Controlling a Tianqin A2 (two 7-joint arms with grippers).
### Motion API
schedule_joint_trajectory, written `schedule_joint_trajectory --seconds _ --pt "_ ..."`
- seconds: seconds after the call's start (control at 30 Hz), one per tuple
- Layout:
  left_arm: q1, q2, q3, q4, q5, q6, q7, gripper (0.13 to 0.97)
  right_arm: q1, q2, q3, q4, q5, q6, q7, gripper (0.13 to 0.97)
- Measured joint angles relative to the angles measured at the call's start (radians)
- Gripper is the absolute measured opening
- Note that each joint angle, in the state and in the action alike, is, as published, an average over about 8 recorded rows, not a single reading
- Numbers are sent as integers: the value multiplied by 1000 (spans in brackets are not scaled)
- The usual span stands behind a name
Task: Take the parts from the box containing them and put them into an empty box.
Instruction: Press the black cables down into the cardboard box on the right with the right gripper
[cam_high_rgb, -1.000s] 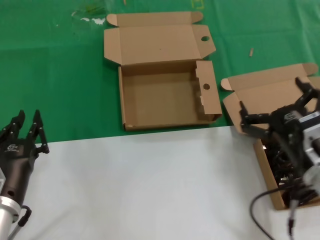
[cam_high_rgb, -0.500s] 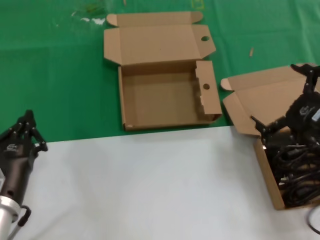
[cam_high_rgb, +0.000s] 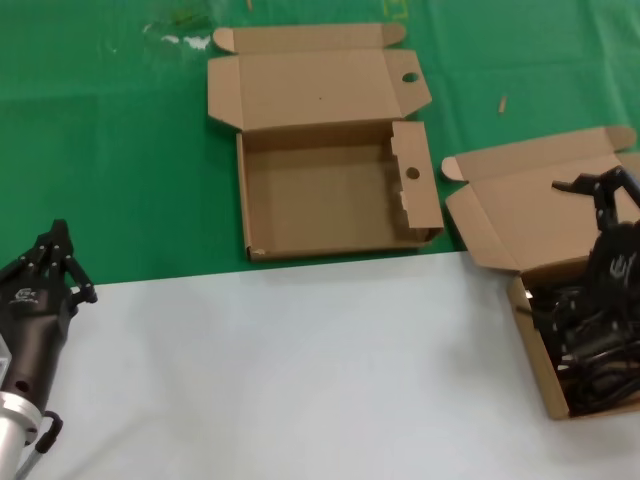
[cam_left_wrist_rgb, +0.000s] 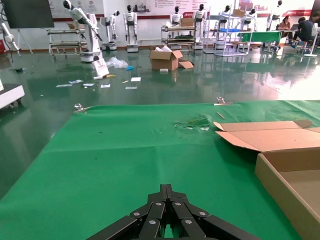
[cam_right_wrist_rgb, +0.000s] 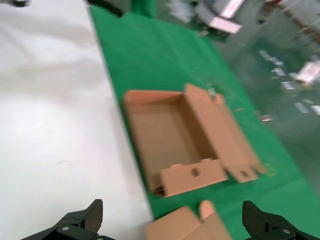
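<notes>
Right pincer poised open over the cord box; first pick not yet made.

The right gripper (cam_high_rgb: 612, 215) hangs with fingers spread wide, clamped on nothing, just above the box containing them (cam_high_rgb: 527, 328). Directly beneath it the parts (cam_high_rgb: 590, 350) lie tangled inside. Advice: descend square, close on one bundle's middle, lift clear of the wall. Well away to its left, the empty box (cam_high_rgb: 255, 195) holds nothing. The left gripper (cam_high_rgb: 52, 262) waits farthest off, fingers together, empty.

Small white logos mark the left gripper (cam_high_rgb: 55, 262) and right gripper (cam_high_rgb: 603, 200); neither is legible.
</notes>
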Motion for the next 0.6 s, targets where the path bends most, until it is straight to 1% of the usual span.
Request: schedule_joint_trajectory --seconds 0.13,0.27,0.4,0.5,0.6 --pt "0 0 0 0 0 0 0 140 92 0 -76 -20 -180 -89 166 966" --pt "0 0 0 0 0 0 0 140 115 -8 -93 -33 -362 -149 327 966" --pt "0 0 0 0 0 0 0 140 73 -20 -47 -35 -557 -193 501 966" --pt "0 0 0 0 0 0 0 140 13 -31 21 -31 -698 -222 627 966" --pt "0 0 0 0 0 0 0 140 -55 -43 98 -27 -806 -248 714 966"
